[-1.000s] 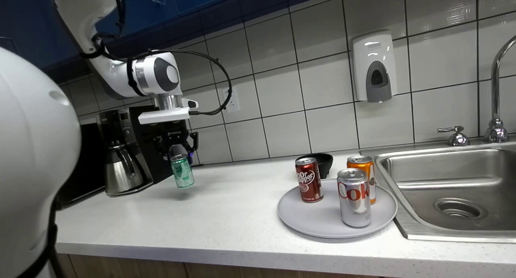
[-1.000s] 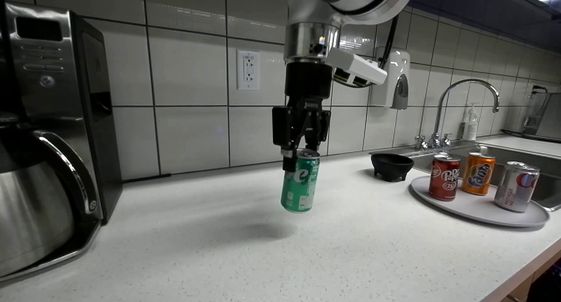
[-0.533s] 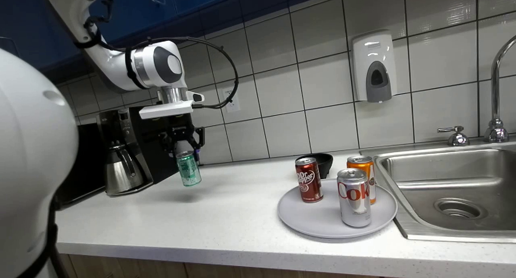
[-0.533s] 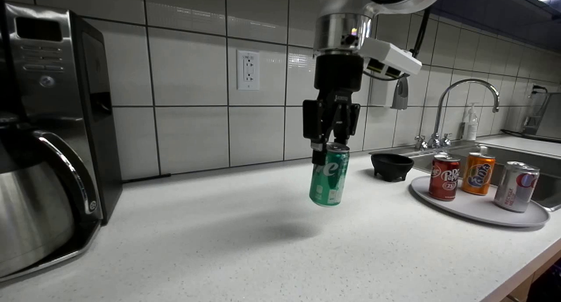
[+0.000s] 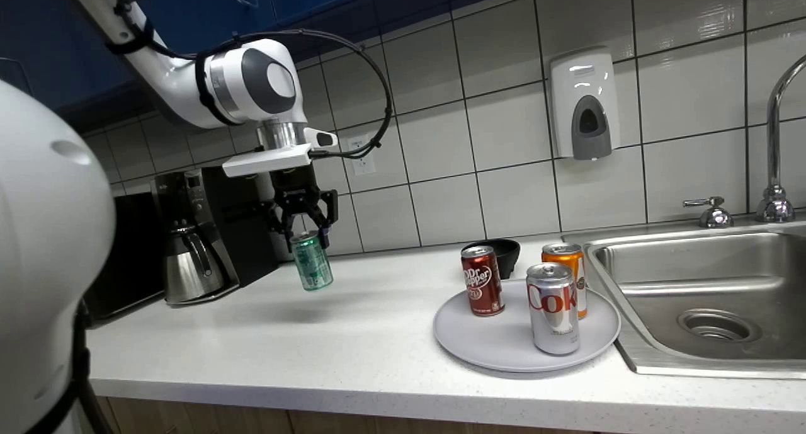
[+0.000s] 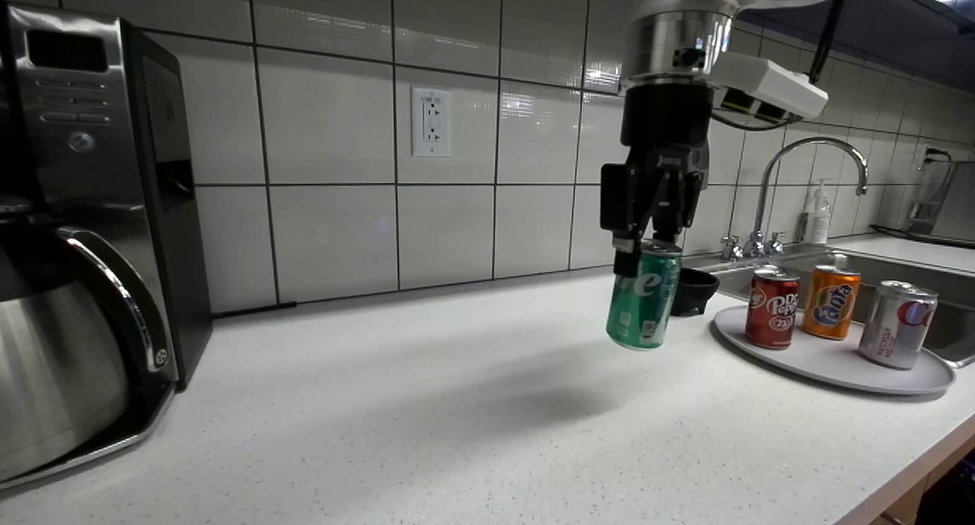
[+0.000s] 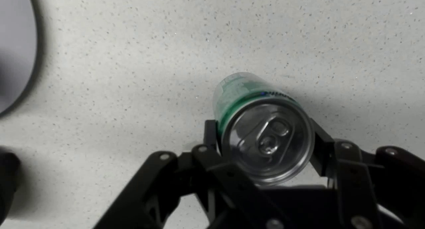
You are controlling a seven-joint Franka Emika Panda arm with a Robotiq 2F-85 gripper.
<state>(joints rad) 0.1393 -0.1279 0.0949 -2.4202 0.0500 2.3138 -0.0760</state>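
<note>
My gripper (image 5: 308,239) is shut on a green soda can (image 5: 313,264), gripping it near its top, one finger on each side. In both exterior views the can hangs above the white counter, slightly tilted, its shadow below. From the wrist view I look down on the can's silver lid, with green side (image 7: 237,89) showing beyond it. A grey round plate (image 6: 823,365) lies to the right in both exterior views. On it stand a dark red Dr Pepper can (image 6: 772,312), an orange Fanta can (image 6: 832,300) and a silver Coke can (image 5: 553,314).
Behind the plate sits a black bowl (image 6: 695,289), partly covered by the held can. A steel sink (image 5: 692,283) with a faucet (image 6: 762,182) borders the plate's side. The coffee maker (image 6: 171,205) stands at left, and a soap dispenser (image 5: 585,106) hangs on the tiled wall.
The gripper has carried the green can rightward in both exterior views, nearer the plate and bowl, and a little higher. The plate and its cans have stayed put.
</note>
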